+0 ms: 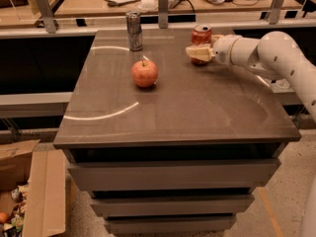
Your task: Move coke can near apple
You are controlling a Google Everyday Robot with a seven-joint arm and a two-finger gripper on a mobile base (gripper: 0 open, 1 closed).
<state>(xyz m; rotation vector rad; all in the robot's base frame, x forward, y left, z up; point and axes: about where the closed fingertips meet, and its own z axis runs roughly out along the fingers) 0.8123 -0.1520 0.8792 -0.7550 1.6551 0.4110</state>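
The tool (199, 53) is sitting low against the near side of the coke can (202, 35), its arm (276, 58) lying in from the right edge, a side-on approach that suits an upright can. It is partly open, but whether it is clenched on the can or released I cannot tell. The coke can is standing near the far edge, right of centre. The apple (144, 73) is lying well apart to its left on the tabletop (197, 112). A grey can (133, 31) is standing beyond the apple.

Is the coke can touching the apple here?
Apart. The camera view shows bare table between the apple and the coke can; the tool is at the can's lower front.
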